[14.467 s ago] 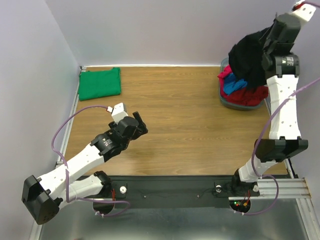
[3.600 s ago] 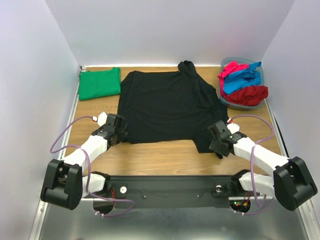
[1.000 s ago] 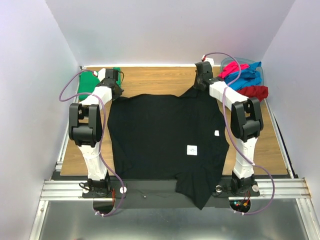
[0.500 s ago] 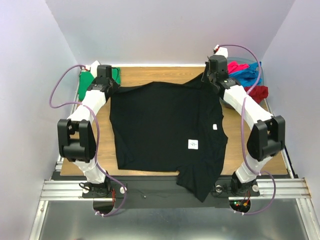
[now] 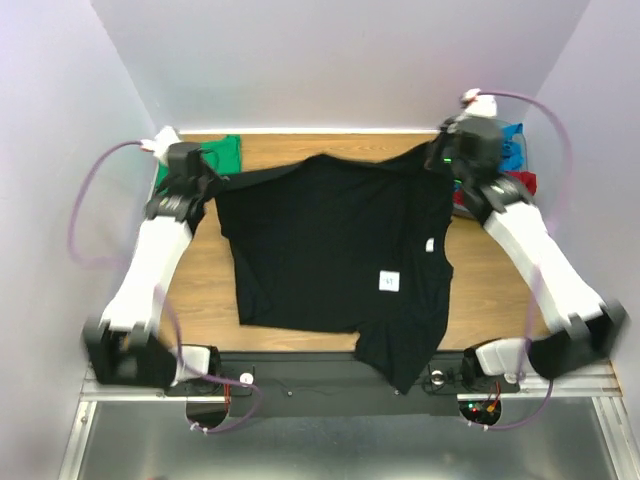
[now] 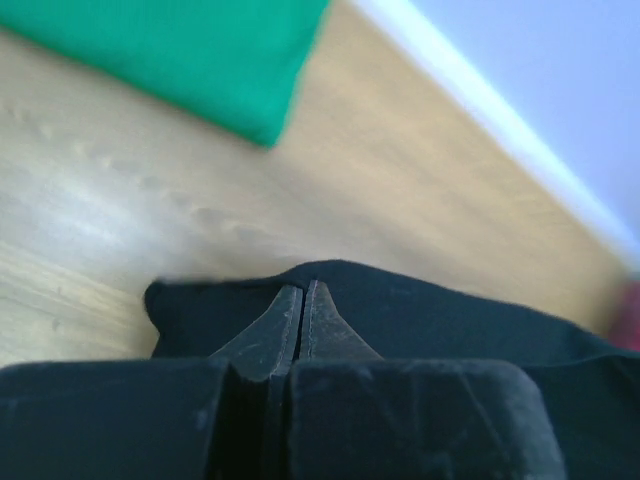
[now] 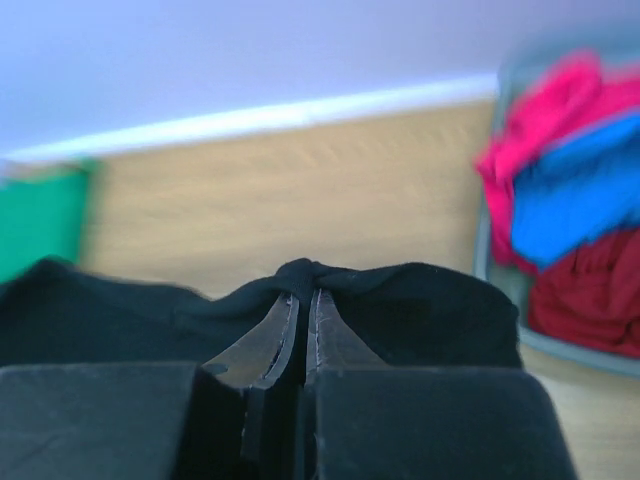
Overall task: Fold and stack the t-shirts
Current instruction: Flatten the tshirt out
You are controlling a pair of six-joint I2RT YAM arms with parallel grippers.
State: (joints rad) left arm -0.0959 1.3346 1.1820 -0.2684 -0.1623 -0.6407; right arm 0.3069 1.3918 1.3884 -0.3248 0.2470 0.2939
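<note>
Both arms rise higher than half a second ago. Left claw [image 6: 302, 292] and right claw [image 7: 303, 296] each clamp tight on the black t-shirt [image 5: 330, 240], which hangs stretched between them over the worktop [image 5: 482, 285]; green t-shirt [image 6: 200, 50] lies just beyond left claw.

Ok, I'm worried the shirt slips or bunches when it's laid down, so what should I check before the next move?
1. Left gripper shut on the black t-shirt: ok.
2. Right gripper shut on its other far corner: ok.
3. Far edge stretched between them: ok.
4. Near hem fully on the table: not ok, one corner hangs over the near edge.
5. Green t-shirt apart from the black one: ok.
6. Folds under the cloth: cannot tell.
</note>
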